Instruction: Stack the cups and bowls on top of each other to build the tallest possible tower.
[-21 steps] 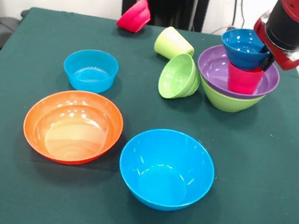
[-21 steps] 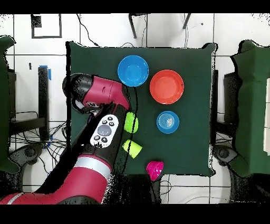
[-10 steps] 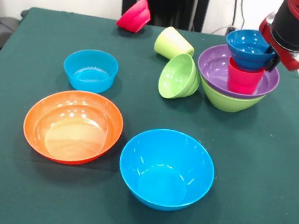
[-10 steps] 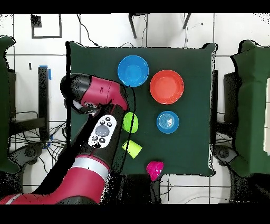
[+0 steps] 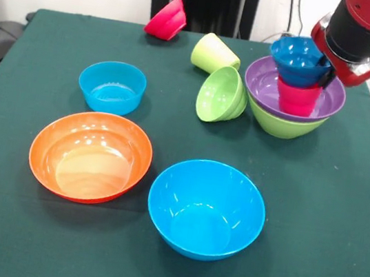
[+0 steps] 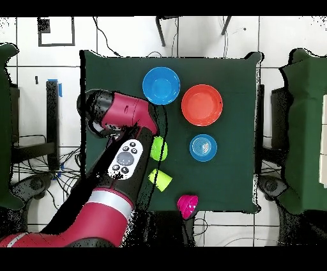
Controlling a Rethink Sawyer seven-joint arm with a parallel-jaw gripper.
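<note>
Here the tower (image 5: pixel 291 106) stands at about two o'clock on the table (image 5: pixel 12 224) in the front view: a large lime-green bowl (image 5: pixel 281 125) holds a wide purple bowl (image 5: pixel 263 80), a red cup (image 5: pixel 297 98) stands in that, and a small dark blue bowl (image 5: pixel 300 59) sits on the cup, tilted slightly. The gripper (image 5: pixel 327 75) is at the dark blue bowl's right rim, a dark finger against it; whether it grips or has let go cannot be told. In the overhead view the arm (image 6: pixel 118 153) hides the tower.

Just beside the tower at nine o'clock a small lime-green bowl (image 5: pixel 222 94) lies on its side, touching a toppled lime-green cup (image 5: pixel 214 53). At twelve o'clock a small pink-red bowl (image 5: pixel 166 19) is tipped at the table's edge. A small light blue bowl (image 5: pixel 112 86) sits at ten o'clock, a large orange bowl (image 5: pixel 90 156) at eight, a large light blue bowl (image 5: pixel 206 208) at six.
</note>
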